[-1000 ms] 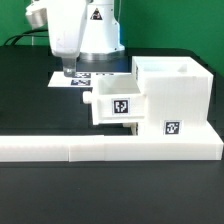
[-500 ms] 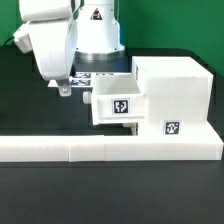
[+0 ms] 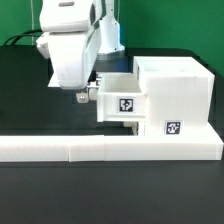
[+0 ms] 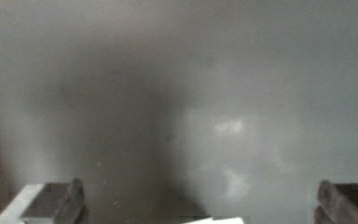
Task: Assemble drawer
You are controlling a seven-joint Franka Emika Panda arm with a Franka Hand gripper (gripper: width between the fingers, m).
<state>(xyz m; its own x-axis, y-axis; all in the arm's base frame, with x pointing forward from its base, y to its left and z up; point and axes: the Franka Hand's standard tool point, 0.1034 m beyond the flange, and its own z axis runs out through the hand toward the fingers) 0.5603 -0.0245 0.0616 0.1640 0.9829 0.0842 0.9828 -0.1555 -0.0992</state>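
The drawer's tall white housing (image 3: 172,88) stands at the exterior view's right, with a tag low on its front. One white tray (image 3: 123,104) with a tag sticks out of its left side, partly inside it. My gripper (image 3: 82,96) hangs just left of the tray's outer end, fingertips at about knob height; I cannot tell if they touch it. In the wrist view my gripper (image 4: 201,205) is open and empty, its fingers (image 4: 51,200) far apart over the blurred dark table. A second, closed tray shows below the open one.
A long low white L-shaped bar (image 3: 100,149) lies along the front, under and before the housing. The marker board (image 3: 52,80) lies behind my gripper, mostly hidden. Black table (image 3: 30,110) lies to the exterior view's left.
My gripper has swung from over the marker board toward the exterior view's right and down to the tray's outer end. The tray seems to have slid slightly further into the housing.
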